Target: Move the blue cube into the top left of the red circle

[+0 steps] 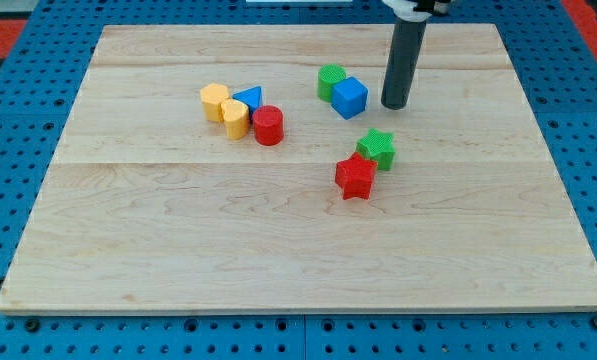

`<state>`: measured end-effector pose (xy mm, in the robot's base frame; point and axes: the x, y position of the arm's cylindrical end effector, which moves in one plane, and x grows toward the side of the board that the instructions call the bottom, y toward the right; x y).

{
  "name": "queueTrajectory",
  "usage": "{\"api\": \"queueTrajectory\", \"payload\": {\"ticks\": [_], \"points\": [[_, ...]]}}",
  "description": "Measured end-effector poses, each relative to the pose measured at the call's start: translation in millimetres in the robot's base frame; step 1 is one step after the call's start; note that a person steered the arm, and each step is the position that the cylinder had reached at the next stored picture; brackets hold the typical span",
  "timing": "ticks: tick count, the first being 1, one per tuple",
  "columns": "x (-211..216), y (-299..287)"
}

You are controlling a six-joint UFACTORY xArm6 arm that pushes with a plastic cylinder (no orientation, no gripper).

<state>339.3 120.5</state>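
Observation:
The blue cube point(349, 97) sits on the wooden board, touching a green block point(330, 81) at its upper left. The red circle point(268, 126), a short red cylinder, stands to the left of the cube, in a cluster with other blocks. My tip point(395, 104) moves low over the board just to the right of the blue cube, a small gap apart from it. The rod rises straight up out of the view's top.
Two yellow blocks point(215, 101) point(236, 119) and a blue triangle point(249, 98) crowd the red circle's upper left. A green star point(376, 148) and a red star point(355, 176) lie below the cube. The board point(298, 250) sits on a blue pegboard.

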Motion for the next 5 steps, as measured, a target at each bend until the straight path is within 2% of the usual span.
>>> {"api": "queueTrajectory", "payload": {"ticks": [1,3,5], "points": [[-14.2,-6.6],[5.7,-38.6],[-8.0,-58.0]]}}
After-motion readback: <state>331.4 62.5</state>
